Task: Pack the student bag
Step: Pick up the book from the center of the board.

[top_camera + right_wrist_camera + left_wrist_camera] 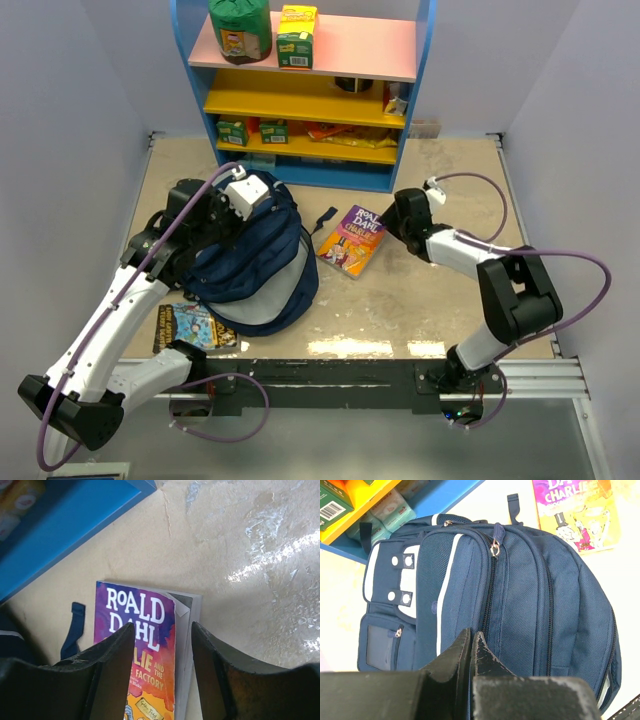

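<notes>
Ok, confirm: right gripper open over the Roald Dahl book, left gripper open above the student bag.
Wrong on one point: the left gripper is shut above the student bag, its jaws pressed together in the left wrist view. The right gripper is open over the Roald Dahl book.

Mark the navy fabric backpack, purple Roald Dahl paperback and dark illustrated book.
Navy fabric backpack (265,252), top view, main body.
Purple Roald Dahl paperback (351,240), top view, cover middle.
Dark illustrated book (200,325), top view, visible cover.
</notes>
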{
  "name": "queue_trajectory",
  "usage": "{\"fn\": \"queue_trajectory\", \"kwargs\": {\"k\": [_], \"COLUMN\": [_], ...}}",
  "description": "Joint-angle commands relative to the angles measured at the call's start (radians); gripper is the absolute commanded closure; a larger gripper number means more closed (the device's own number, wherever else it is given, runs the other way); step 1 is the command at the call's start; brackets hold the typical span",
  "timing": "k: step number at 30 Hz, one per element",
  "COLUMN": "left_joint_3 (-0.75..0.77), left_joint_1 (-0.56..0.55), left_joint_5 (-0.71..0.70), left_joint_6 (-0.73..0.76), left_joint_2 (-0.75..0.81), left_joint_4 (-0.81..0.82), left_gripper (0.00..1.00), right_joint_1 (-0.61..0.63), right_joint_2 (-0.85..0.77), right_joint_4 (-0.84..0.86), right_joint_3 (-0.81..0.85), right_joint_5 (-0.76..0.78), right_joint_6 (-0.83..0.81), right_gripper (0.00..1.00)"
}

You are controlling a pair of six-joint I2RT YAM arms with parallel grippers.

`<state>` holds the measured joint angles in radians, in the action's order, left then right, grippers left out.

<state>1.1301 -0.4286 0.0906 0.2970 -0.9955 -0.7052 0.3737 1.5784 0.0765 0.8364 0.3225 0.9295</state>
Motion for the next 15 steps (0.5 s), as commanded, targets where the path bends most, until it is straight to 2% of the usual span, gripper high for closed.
{"fn": "queue_trajectory", "kwargs": {"k": [1, 15], "left_joint_3": [0.023, 0.025], "left_joint_1": [0.001, 0.001], "left_joint_5": [-0.019, -0.023], "left_joint_6": [0.004, 0.005], "left_joint_2": [0.017, 0.006], "left_joint_4": [0.085, 0.088], "left_gripper": [1.0, 1.0], "right_joint_1": [-0.004, -0.005], "right_joint_2": [0.031, 0.06], "right_joint_4": [0.034, 0.077], "right_joint_3": [0.041, 0.036], "right_joint_5": [0.009, -0.03], "right_joint_6": [-0.017, -0.008], "right_gripper": [0.47, 0.52]}}
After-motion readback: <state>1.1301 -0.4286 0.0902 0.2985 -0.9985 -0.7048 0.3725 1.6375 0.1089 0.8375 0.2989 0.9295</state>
